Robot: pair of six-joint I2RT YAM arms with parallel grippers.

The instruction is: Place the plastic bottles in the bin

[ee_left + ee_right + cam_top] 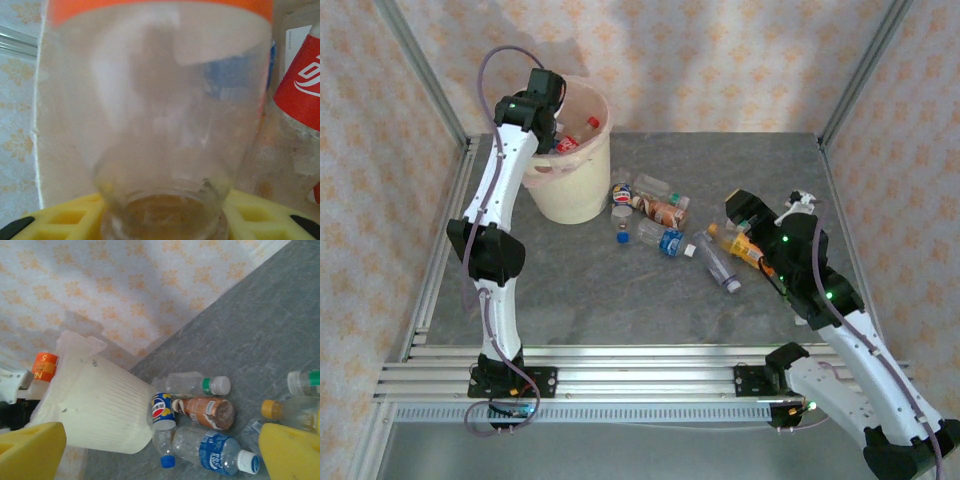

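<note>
The cream bin (570,190) stands at the back left, and its ribbed wall (100,405) faces the right wrist camera. My left gripper (555,128) reaches into its mouth. A clear bottle with an orange label (165,125) stands between the yellow fingers (65,220), but whether they press on it is unclear. A red-labelled bottle (300,80) lies in the bin beside it. Several plastic bottles lie on the table: a Pepsi one (164,409), a brown one (207,412) and a blue-labelled one (215,452). My right gripper (745,215) hangs open above them, holding nothing.
More bottles lie under the right arm: a clear one (720,265) and an orange-capped amber one (740,245). Aluminium frame posts and patterned walls close in the grey table (620,310). Bare tabletop stretches in front of the bottles toward the arm bases.
</note>
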